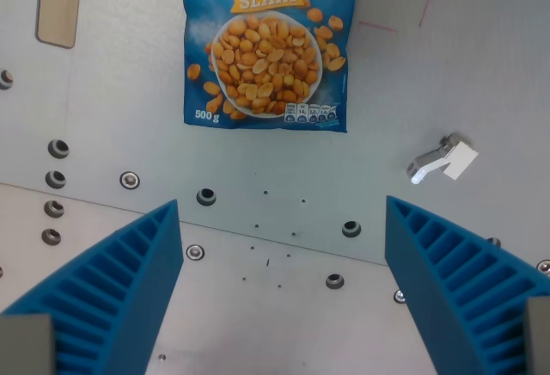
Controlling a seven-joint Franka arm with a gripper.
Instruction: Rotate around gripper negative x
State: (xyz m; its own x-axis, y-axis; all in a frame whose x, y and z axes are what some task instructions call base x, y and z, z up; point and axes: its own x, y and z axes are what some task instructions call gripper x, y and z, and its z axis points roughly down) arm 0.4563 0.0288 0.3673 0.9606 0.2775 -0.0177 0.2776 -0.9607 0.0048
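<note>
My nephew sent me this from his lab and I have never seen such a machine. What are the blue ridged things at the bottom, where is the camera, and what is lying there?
The picture comes from a camera fixed on the wrist of a robot arm, looking down past its own hand. The two blue ridged pieces are the fingers of that hand, called a gripper. They stand wide apart and nothing is between them, so it holds nothing.

Below is a pale metal table dotted with bolt holes. On it, at the top, lies a blue bag of peanuts, flat, printed "SLANI" and "500 g", partly cut off by the picture's edge. Towards the wrist view's right is a small white and metal part; I cannot tell what it is. At the top left a piece of light wood shows.
</note>
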